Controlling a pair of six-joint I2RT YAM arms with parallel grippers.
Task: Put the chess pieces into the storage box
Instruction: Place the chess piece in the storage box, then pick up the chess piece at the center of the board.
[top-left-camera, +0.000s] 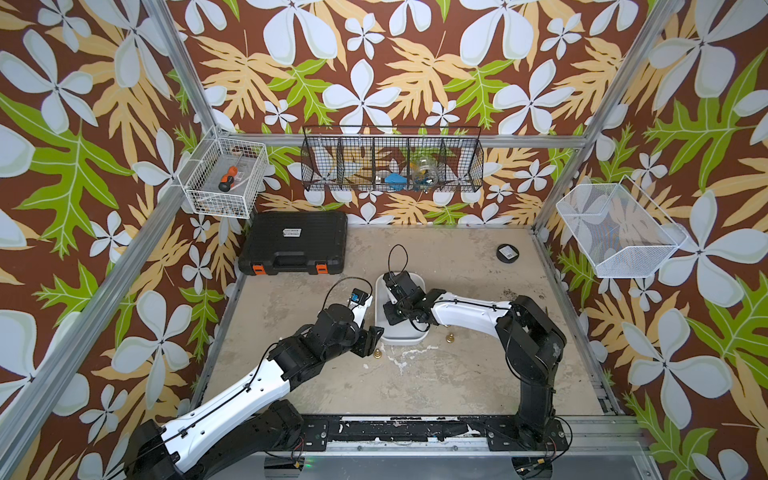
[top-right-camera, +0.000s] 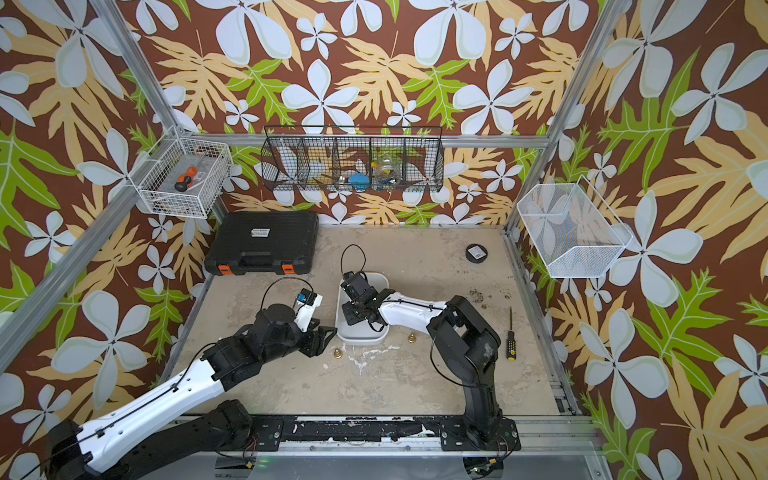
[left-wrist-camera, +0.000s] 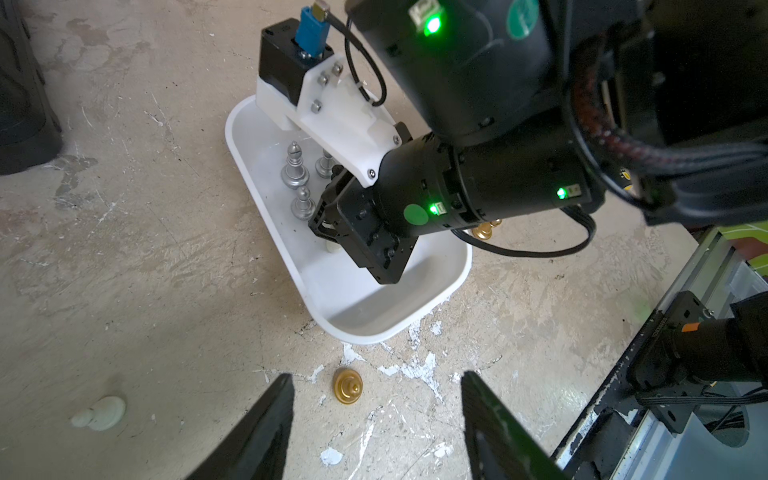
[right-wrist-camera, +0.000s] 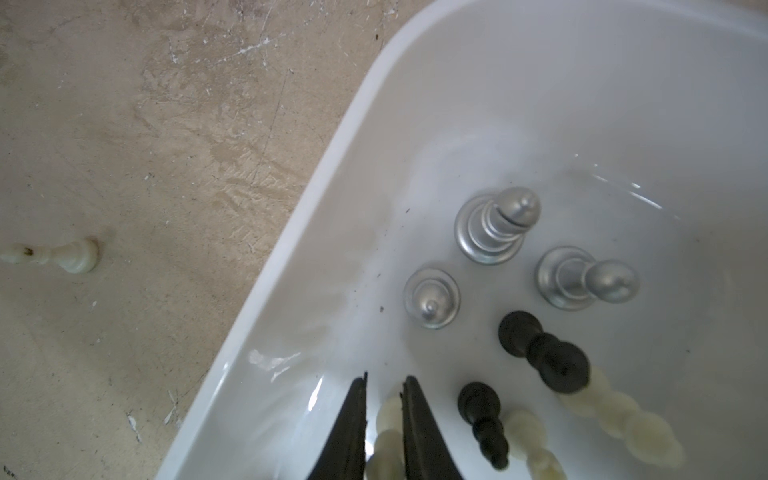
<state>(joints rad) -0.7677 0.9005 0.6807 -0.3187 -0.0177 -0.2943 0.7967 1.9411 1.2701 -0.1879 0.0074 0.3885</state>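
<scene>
The white tub (left-wrist-camera: 374, 307) sits in the middle of the counter (top-left-camera: 457, 374), holding three silver pieces (right-wrist-camera: 490, 232), two black pieces (right-wrist-camera: 544, 353) and three cream pieces (right-wrist-camera: 623, 415). The right tool (right-wrist-camera: 386, 380) is down inside it, jaws a slit apart around one cream piece; gripping or let go, I cannot tell. Outside are three gold pieces (left-wrist-camera: 348, 386) and a fallen cream piece (left-wrist-camera: 99, 413). The left tool (left-wrist-camera: 376, 376) hangs spread wide, empty, over one gold piece.

Resembles a robot lab cell: aluminium frame (top-left-camera: 532, 142), leaf-patterned panels (top-left-camera: 374, 62), scuffed surface (top-left-camera: 457, 374), left arm (top-left-camera: 232, 399) and right arm (top-left-camera: 465, 311) bolted to a rail (top-left-camera: 395, 430).
</scene>
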